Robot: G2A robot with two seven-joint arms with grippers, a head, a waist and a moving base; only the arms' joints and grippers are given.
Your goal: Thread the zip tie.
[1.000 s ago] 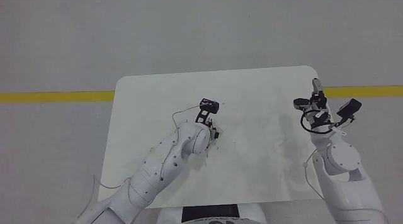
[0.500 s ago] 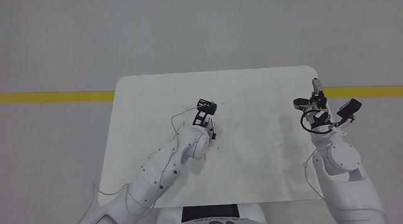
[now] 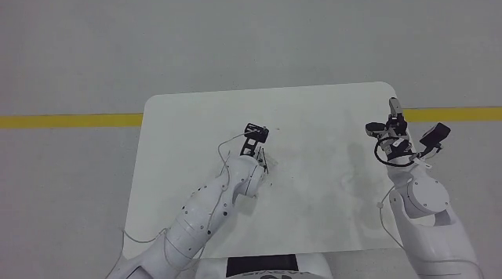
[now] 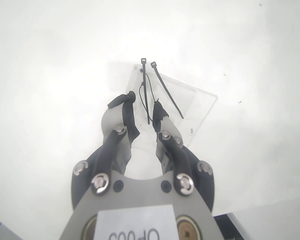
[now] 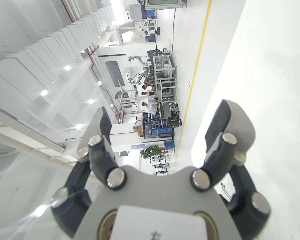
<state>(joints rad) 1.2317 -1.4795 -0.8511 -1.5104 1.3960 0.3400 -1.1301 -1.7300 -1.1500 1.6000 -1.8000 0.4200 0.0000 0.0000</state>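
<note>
Two black zip ties lie side by side on a clear plate (image 4: 196, 109), which sits on the white table (image 3: 329, 201) just left of centre in the top view. The left gripper (image 4: 143, 100) hangs right over them, fingers spread a little and pinching nothing. The first tie (image 4: 145, 86) runs lengthwise straight out from the gripper, with its pointed tail in the gap between the fingertips and its square head at the far end. Whether the fingers are down at its level cannot be told. The second tie (image 4: 167, 89) lies just beside it, slanted away, outside the gap. The left arm is by far the nearer and likely only needs to close on that tail. Compared with a second ago, the left arm has edged slightly towards the left of the top view. At the table's right edge, the right gripper (image 5: 163, 107) points out towards the room, spread wide and empty, well apart from the ties, unmoved.
</note>
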